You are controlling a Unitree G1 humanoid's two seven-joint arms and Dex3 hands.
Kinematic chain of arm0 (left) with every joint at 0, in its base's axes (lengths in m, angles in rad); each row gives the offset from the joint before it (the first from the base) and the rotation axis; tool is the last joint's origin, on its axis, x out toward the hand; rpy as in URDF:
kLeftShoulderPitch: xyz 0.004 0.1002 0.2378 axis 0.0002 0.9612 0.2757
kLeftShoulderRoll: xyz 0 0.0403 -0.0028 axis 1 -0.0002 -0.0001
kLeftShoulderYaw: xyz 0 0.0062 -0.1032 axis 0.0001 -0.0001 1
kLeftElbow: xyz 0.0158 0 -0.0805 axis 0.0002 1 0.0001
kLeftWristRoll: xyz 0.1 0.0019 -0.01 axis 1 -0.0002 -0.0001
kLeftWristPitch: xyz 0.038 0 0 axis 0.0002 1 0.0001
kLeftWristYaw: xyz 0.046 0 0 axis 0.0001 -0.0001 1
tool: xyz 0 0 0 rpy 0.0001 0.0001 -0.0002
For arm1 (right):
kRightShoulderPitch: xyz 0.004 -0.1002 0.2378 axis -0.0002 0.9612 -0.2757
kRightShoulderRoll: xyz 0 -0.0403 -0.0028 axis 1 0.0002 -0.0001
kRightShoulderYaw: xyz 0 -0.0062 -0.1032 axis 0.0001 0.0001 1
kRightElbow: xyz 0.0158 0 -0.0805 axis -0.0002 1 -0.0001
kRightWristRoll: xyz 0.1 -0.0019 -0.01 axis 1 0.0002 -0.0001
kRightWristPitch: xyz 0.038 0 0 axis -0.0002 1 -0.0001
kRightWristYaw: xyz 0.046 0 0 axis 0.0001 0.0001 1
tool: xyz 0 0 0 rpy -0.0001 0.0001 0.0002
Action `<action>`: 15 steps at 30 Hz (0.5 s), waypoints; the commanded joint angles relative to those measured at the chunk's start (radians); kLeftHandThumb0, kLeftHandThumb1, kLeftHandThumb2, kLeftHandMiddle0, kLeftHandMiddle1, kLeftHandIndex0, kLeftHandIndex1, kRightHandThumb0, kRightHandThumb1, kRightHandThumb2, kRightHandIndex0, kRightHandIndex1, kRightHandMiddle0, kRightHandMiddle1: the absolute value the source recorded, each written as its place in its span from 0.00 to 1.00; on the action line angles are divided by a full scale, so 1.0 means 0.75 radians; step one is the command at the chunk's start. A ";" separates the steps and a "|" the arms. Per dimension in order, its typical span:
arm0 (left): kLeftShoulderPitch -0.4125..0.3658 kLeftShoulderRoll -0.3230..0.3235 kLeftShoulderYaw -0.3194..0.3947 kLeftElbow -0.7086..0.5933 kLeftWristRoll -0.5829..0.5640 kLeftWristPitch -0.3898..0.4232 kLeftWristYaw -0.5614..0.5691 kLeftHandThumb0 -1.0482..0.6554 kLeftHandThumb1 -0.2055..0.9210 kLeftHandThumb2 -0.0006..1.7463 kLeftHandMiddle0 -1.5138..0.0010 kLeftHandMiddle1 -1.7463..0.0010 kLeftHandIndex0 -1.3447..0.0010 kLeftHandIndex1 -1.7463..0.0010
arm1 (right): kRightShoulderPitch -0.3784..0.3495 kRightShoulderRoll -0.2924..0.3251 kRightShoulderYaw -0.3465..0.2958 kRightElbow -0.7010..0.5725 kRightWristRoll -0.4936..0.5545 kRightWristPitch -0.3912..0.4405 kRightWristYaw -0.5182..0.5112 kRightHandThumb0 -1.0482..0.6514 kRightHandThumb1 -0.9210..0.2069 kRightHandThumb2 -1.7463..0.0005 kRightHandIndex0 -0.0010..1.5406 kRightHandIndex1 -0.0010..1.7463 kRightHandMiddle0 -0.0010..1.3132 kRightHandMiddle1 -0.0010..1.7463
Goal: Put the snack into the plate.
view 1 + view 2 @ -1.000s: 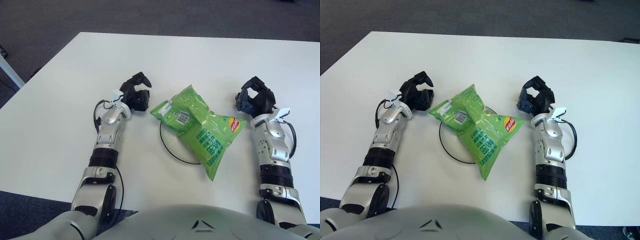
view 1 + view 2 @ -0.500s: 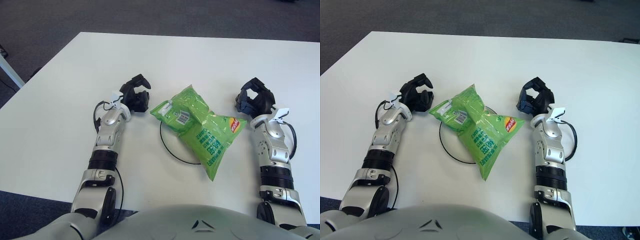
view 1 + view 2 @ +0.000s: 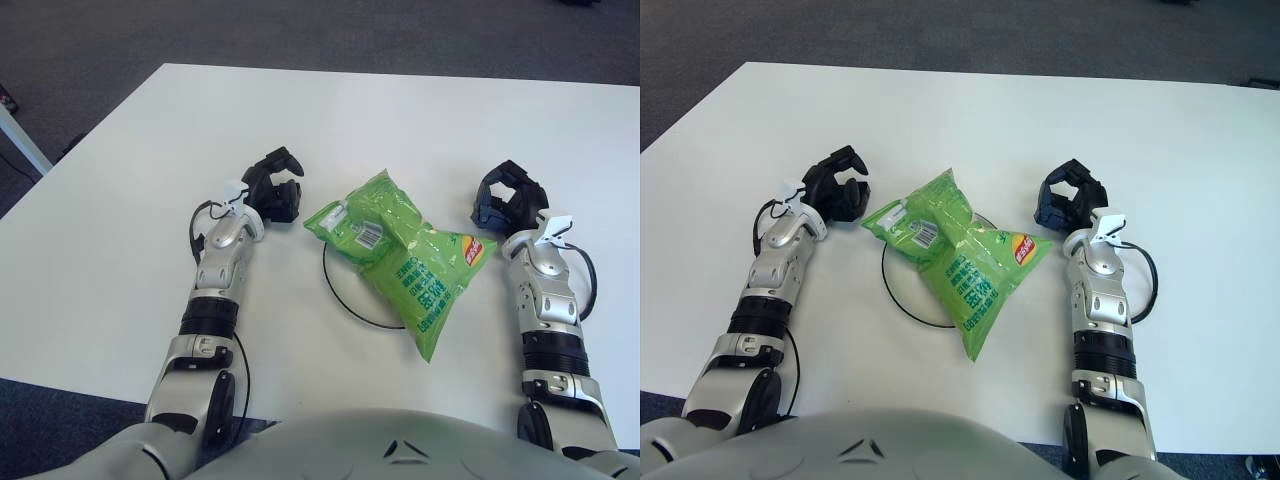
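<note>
One green snack bag (image 3: 405, 250) lies crumpled across the plate (image 3: 340, 296), which shows only as a thin dark ring on the white table (image 3: 400, 120); the bag has a barcode label and a red-yellow logo. My left hand (image 3: 272, 190) and right hand (image 3: 508, 199) flank it, fingers curled, holding nothing.

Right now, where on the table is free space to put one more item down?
The far half of the table, beyond both hands and the snack bag, is bare, as is the strip left of the left hand. The centre is crowded: the bag covers the plate, with the right hand close beside.
</note>
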 commanded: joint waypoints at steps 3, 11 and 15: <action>0.063 -0.030 -0.001 0.064 -0.007 0.020 0.019 0.31 0.38 0.82 0.10 0.00 0.49 0.00 | 0.063 0.031 0.011 0.155 -0.097 -0.270 -0.069 0.33 0.55 0.23 0.87 1.00 0.48 1.00; 0.052 -0.040 -0.007 0.098 0.006 -0.044 0.010 0.31 0.38 0.82 0.10 0.00 0.49 0.00 | 0.027 0.006 0.008 0.333 -0.156 -0.541 -0.112 0.33 0.56 0.22 0.88 1.00 0.49 1.00; 0.048 -0.043 -0.011 0.119 0.012 -0.099 0.002 0.32 0.39 0.81 0.10 0.00 0.49 0.00 | 0.001 -0.013 0.012 0.433 -0.187 -0.676 -0.132 0.33 0.57 0.22 0.88 1.00 0.49 1.00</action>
